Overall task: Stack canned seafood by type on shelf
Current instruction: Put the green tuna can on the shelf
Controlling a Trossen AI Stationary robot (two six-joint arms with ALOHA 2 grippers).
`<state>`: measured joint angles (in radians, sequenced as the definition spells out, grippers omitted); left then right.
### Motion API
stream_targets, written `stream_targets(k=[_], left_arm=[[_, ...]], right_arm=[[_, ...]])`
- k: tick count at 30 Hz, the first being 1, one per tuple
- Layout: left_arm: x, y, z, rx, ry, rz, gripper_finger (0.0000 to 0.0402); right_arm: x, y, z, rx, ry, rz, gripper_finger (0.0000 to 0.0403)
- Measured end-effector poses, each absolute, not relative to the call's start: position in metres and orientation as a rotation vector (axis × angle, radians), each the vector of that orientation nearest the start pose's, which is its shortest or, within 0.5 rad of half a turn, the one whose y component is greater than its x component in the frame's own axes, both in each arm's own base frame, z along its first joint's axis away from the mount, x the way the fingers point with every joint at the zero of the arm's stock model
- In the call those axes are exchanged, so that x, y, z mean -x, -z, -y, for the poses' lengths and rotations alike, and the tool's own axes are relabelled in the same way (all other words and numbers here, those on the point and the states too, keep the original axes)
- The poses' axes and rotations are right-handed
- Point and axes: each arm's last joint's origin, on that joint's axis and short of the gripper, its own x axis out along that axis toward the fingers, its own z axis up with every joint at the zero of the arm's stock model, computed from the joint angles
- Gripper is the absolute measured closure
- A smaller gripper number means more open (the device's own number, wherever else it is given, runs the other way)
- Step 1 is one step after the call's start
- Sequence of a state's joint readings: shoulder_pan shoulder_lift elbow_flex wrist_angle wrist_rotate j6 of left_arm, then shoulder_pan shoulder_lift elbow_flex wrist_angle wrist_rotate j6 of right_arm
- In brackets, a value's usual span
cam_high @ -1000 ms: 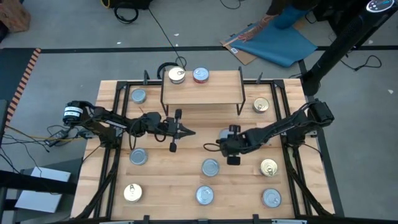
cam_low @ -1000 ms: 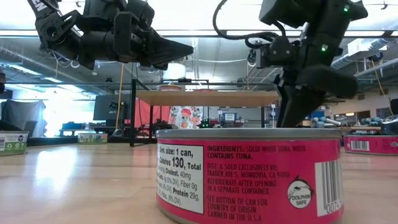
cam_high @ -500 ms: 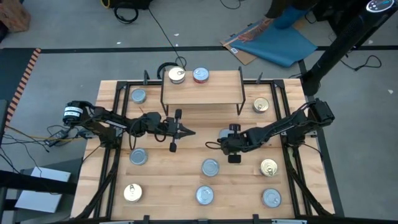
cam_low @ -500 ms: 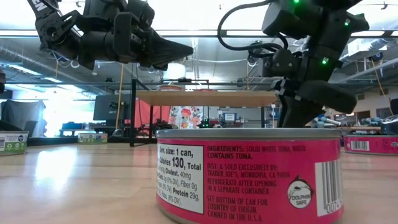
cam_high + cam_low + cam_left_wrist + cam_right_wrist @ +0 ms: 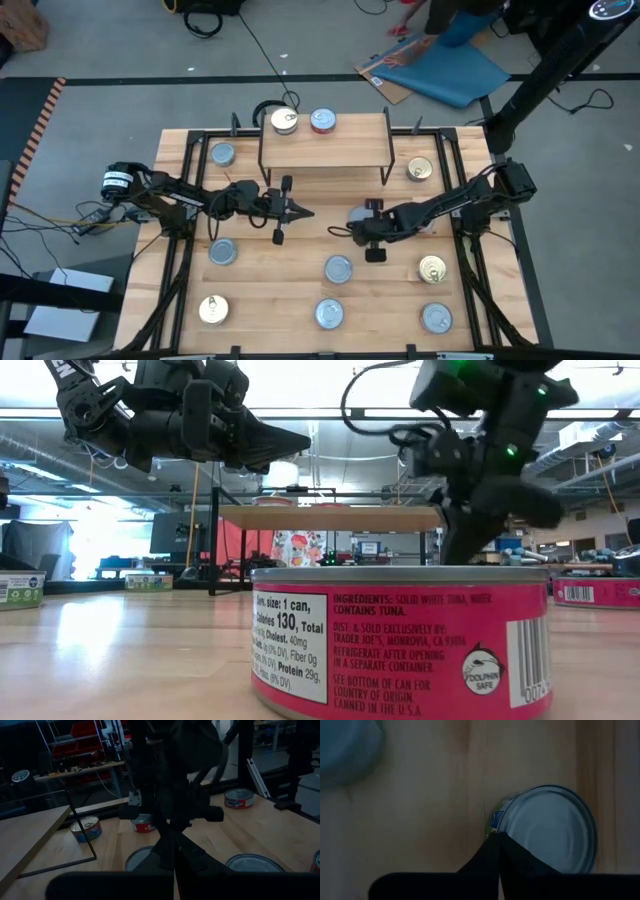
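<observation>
The shelf [image 5: 325, 152] stands at the table's far middle, with a gold-topped tin [image 5: 285, 121] and a red-sided tin [image 5: 322, 121] on its far edge. My right gripper [image 5: 496, 836] is shut and slants steeply down in front of the shelf. Its tips are at the edge of a silver-topped tin [image 5: 550, 827] that stands on the table. In the high view that gripper [image 5: 352, 226] hides most of this tin. My left gripper [image 5: 305, 212] is shut and empty. It hangs level above the table, left of centre, and points right. My right gripper has its shut fingertips at the silver-topped tin's rim [image 5: 496, 820], on the labelled side, coming from above at a slant. The tin stands flat on the table. I cannot tell whether the tips touch it.
Loose tins lie around the table: silver-topped ones [image 5: 338, 268], [image 5: 330, 313], [image 5: 222, 251] and gold-topped ones [image 5: 432, 268], [image 5: 212, 310], [image 5: 420, 169]. A pink-labelled tin [image 5: 400, 640] fills the front of the low view. Black frame rails [image 5: 470, 290] run along both sides.
My right gripper has shut its fingers beside the silver-topped tin without lifting it. The tin stays on the table.
</observation>
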<state>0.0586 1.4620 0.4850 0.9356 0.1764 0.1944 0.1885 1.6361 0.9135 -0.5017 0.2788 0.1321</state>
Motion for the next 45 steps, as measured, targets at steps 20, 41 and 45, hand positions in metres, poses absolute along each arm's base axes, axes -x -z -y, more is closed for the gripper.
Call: stream_targets(k=[20,41,45], left_arm=[[-0.274,-0.191,-0.011,-0.165,0.122,-0.041,0.0401],[-0.274,-0.192,-0.011,-0.138,0.121,-0.040,0.0401],[-0.274,-0.192,-0.011,-0.136,0.120,-0.040,0.0401]], right_arm=[[-0.327,-0.206,-0.016,-0.598,0.172,-1.033,0.0401],[-0.322,-0.199,0.022,-0.829,0.099,-1.052,0.0382],[-0.321,-0.198,0.027,-0.800,0.118,-1.055,0.0359]])
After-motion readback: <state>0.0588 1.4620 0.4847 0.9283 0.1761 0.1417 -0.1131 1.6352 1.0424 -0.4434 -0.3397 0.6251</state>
